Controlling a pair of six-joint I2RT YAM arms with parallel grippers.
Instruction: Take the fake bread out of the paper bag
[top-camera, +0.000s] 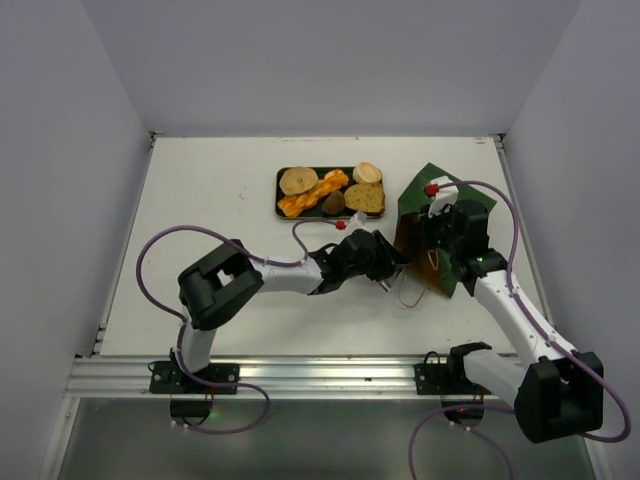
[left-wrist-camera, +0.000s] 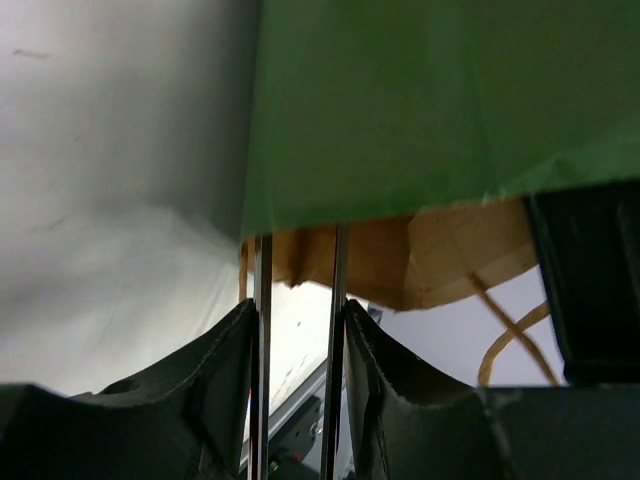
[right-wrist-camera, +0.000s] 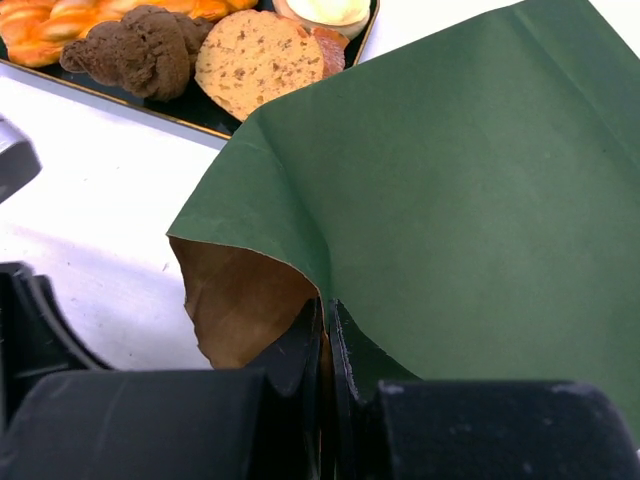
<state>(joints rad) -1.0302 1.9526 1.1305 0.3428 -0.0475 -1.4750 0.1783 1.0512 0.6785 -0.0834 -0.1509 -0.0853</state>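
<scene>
Fake bread (top-camera: 330, 192): laid out on the dark tray (top-camera: 279, 195) at the far side of the surface (top-camera: 200, 220), outside the bag.
Paper bag (right-wrist-camera: 450, 180): tilted just right of the tray, brown mouth turned toward the left arm.
Left claw (left-wrist-camera: 300, 330): closed on metal tongs (left-wrist-camera: 338, 290), whose tips are pointed at the bag mouth.
Right claw (right-wrist-camera: 325, 335): clamped on the bag's rim.

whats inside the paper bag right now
Only brown kraft lining shows at the paper bag mouth, with nothing lying on it. Deeper inside is hidden by its green wall.
</scene>
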